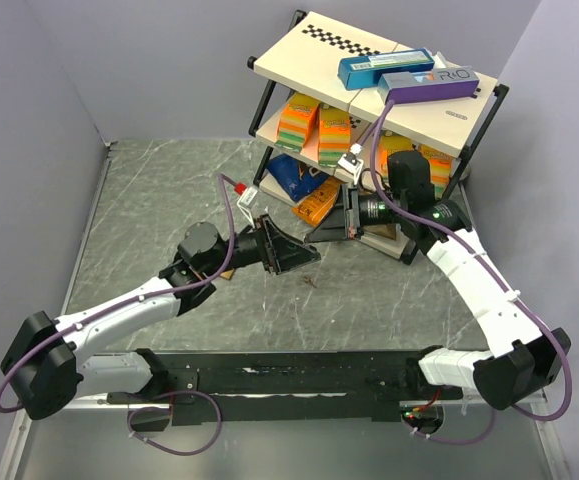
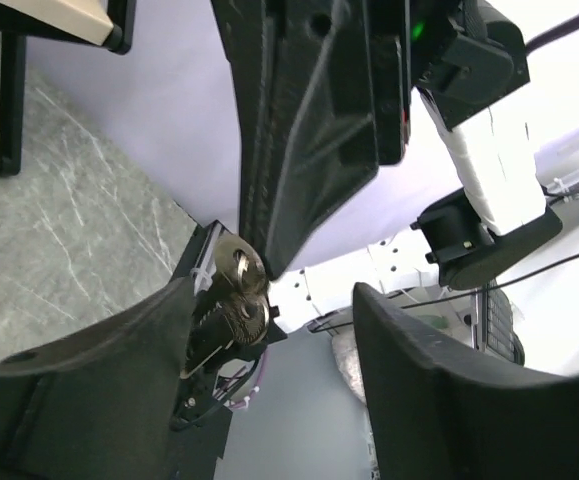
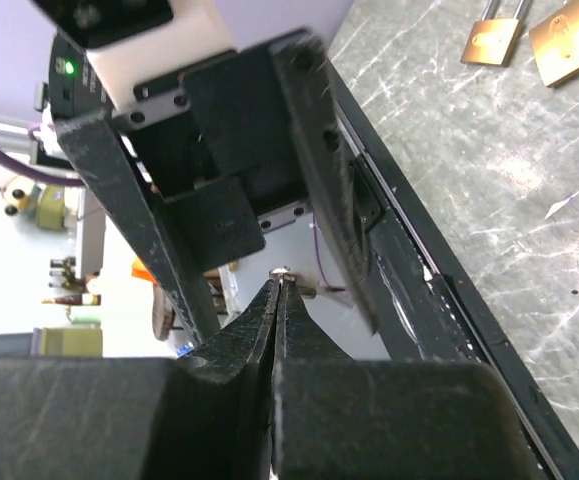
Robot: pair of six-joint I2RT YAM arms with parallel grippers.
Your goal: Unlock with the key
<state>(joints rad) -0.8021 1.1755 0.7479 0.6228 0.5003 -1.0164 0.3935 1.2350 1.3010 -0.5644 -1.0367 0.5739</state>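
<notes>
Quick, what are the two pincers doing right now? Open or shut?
Left pincer: open, gripping nothing.
Right pincer: shut, pinching what looks like the tiny key at its tips.

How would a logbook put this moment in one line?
left gripper: open | right gripper: shut | two brass padlocks with silver shackles: lying untouched on grey marbled table | small dark key: pinched at right gripper's tips
</notes>
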